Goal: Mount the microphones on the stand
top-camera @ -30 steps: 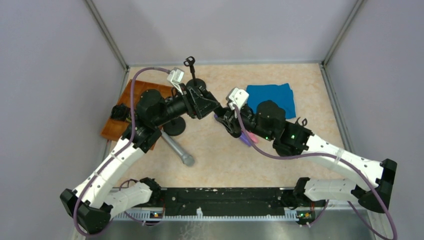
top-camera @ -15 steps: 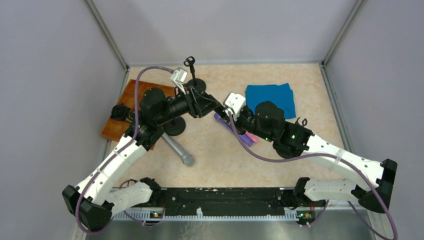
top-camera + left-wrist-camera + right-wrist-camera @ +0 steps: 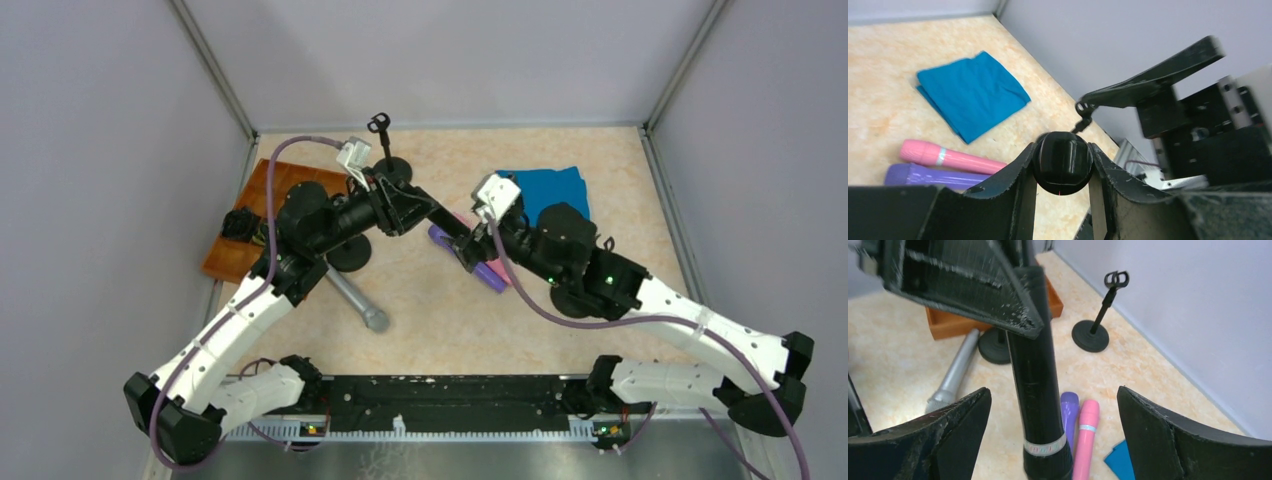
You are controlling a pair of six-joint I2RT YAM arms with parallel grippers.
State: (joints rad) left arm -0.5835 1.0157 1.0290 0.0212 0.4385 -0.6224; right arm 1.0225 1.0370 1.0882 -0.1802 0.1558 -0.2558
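Observation:
The black microphone hangs tilted above the table, and my left gripper is shut on its upper end. My right gripper is open, its fingers wide apart on either side of the black shaft without touching it. In the top view the two grippers, left and right, meet mid-table. The purple microphone and pink microphone lie side by side below. A silver-grey microphone lies nearer. One stand with an empty clip stands at the back.
A second round stand base sits partly under my left arm. A wooden tray lies at the left wall. A folded blue cloth lies at the back right. Grey walls close in three sides.
My right gripper has opened off the black microphone and drawn back to the right. My left gripper has closed onto the microphone's other end.

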